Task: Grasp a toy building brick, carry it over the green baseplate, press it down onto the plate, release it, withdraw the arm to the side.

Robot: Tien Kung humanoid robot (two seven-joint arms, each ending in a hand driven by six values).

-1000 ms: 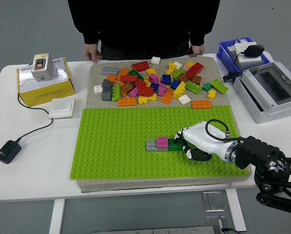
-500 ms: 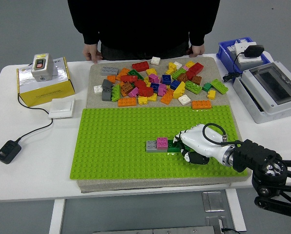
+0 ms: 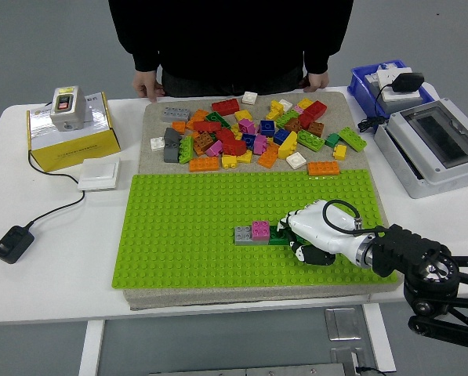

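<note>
The right robot hand [image 3: 308, 235] grasps a dark green brick [image 3: 279, 234] lying flat, long axis left-right, on the baseplate [image 3: 186, 227].

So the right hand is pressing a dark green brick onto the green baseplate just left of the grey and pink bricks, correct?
Not quite. In the head view the right hand presses the dark green brick onto the green baseplate just right of the grey brick and pink brick, not left of them. The rest stands.
</note>
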